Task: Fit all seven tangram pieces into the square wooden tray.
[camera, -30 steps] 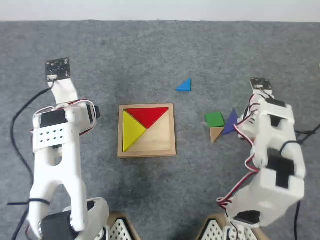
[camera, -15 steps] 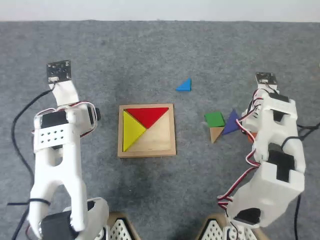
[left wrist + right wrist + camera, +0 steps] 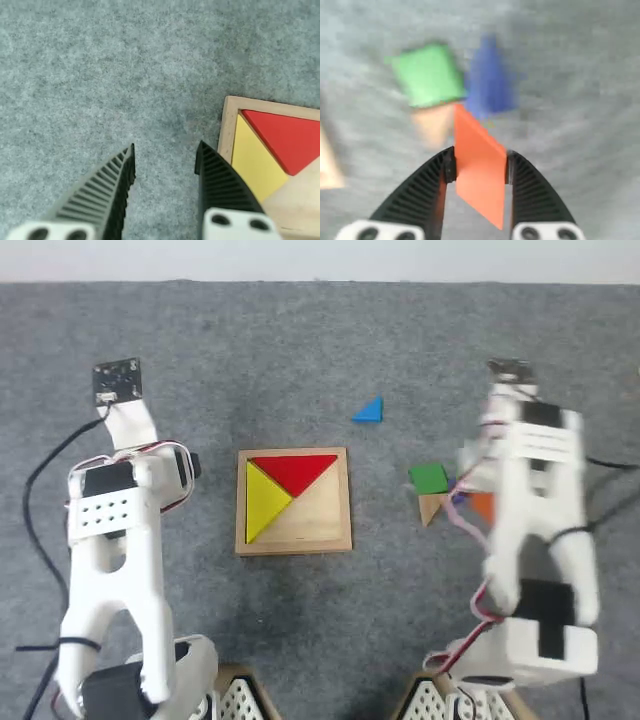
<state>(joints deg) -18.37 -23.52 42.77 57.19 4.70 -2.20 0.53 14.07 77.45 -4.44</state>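
The square wooden tray [image 3: 343,498] lies mid-table and holds a red triangle [image 3: 293,471] and a yellow triangle [image 3: 263,500]. My right gripper [image 3: 479,161] is shut on an orange parallelogram [image 3: 477,169], seen beside the arm as the orange piece [image 3: 482,505]. Just beyond it lie a green square [image 3: 427,75], a dark blue triangle [image 3: 489,85] and a tan triangle [image 3: 434,126]. A small light blue triangle [image 3: 369,410] sits behind the tray. My left gripper [image 3: 165,160] is open over bare carpet next to the tray's corner [image 3: 229,120].
Grey carpet [image 3: 300,360] covers the table. The green square [image 3: 429,478] and tan triangle [image 3: 432,506] lie between the tray and the right arm [image 3: 530,500]. The left arm [image 3: 110,530] stands to the tray's left.
The right arm has swung left toward the loose pieces, and the orange parallelogram now shows beside it. The left arm has not moved.
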